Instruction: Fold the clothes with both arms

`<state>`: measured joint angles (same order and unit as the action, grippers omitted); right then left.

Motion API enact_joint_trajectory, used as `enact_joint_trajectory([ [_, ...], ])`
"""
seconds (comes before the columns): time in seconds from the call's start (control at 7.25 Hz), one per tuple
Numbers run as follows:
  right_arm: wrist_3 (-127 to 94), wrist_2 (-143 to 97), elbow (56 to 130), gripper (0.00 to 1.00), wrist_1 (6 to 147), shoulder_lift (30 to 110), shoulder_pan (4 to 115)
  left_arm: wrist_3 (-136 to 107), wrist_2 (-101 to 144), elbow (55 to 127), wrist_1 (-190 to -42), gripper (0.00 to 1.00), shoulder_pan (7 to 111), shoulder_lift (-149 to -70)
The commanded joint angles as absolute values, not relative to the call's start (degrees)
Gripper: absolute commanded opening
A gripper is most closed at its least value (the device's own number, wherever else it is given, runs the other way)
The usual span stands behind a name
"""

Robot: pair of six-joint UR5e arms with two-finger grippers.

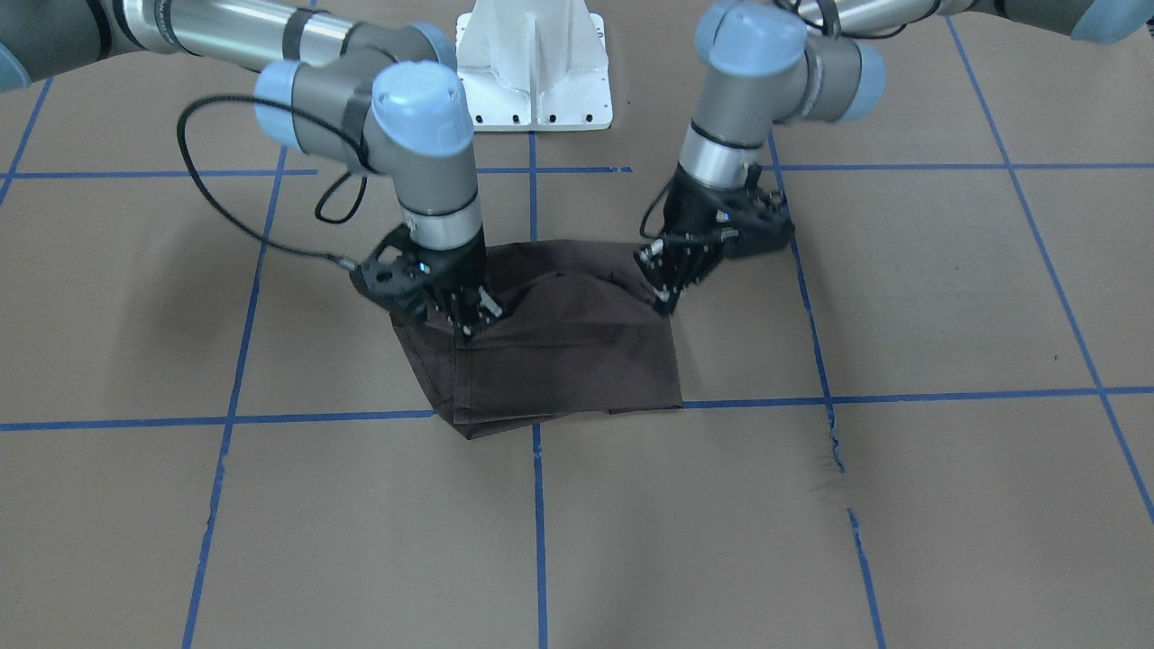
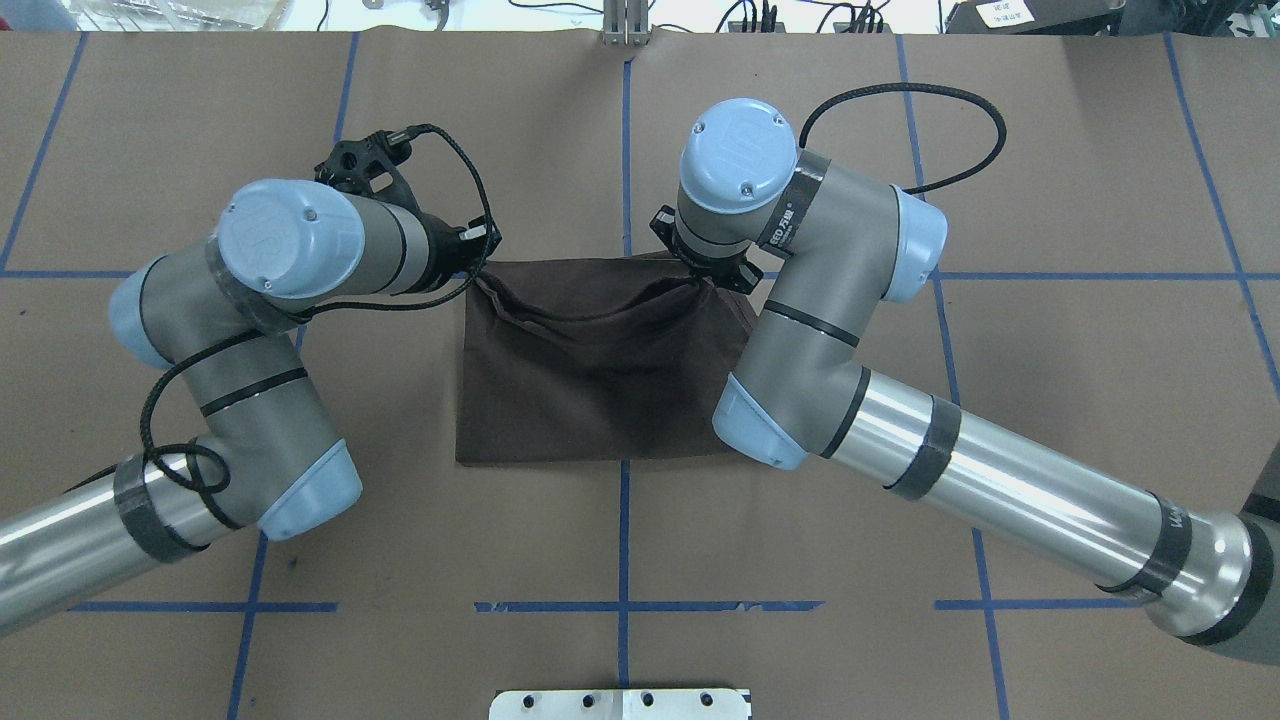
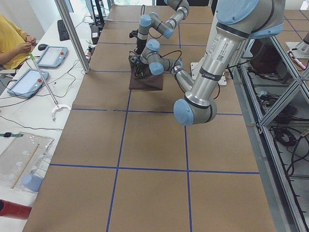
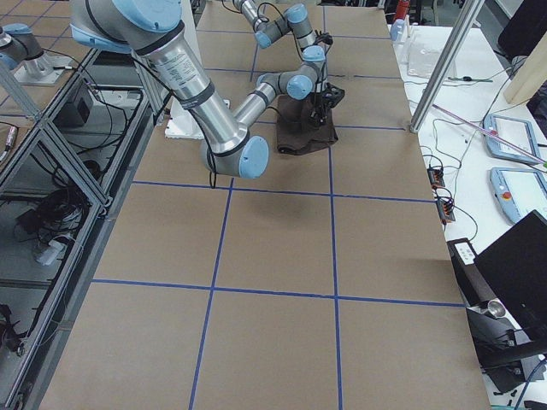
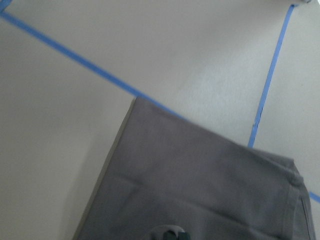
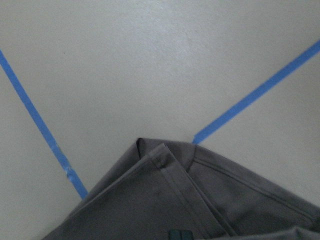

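Note:
The dark brown T-shirt (image 1: 559,361) lies folded into a rough square at the table's middle (image 2: 590,390). My left gripper (image 1: 669,293) is shut on one end of its upper layer (image 2: 478,272). My right gripper (image 1: 464,320) is shut on the other end, mostly hidden under its own wrist in the overhead view. Both hold that edge raised, and the cloth sags in a curve between them. The left wrist view looks down along the hanging cloth (image 5: 200,185). A hemmed corner (image 6: 165,165) shows in the right wrist view.
The white pedestal base (image 1: 534,63) stands at the robot's edge of the table. Blue tape lines (image 1: 536,532) divide the brown paper cover. A person in yellow (image 3: 12,43) sits at a side bench with tablets (image 3: 26,81).

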<state>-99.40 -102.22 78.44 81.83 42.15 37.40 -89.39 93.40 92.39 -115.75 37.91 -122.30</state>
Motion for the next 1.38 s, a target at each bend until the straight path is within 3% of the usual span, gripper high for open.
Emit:
enact_joint_trajectory([
  [0.0,-93.5,-106.5,65.8,1.00,75.1,35.2,43.0,-86.0,91.1,85.3,-120.9,1.00,41.0,-125.7],
  [0.41,-91.2,-111.4,66.4,1.00,75.6,36.2,46.1,-85.2,91.7,87.5,-121.0,1.00,41.7,-123.6],
  [0.69,-88.7,-111.1,66.9,1.00,75.6,36.6,46.1,-79.6,91.8,93.1,-121.0,1.00,42.2,-119.6],
  [1.24,-85.6,-110.9,70.3,1.00,75.8,36.3,47.5,-82.3,91.9,93.4,-121.2,1.00,41.8,-119.2],
])
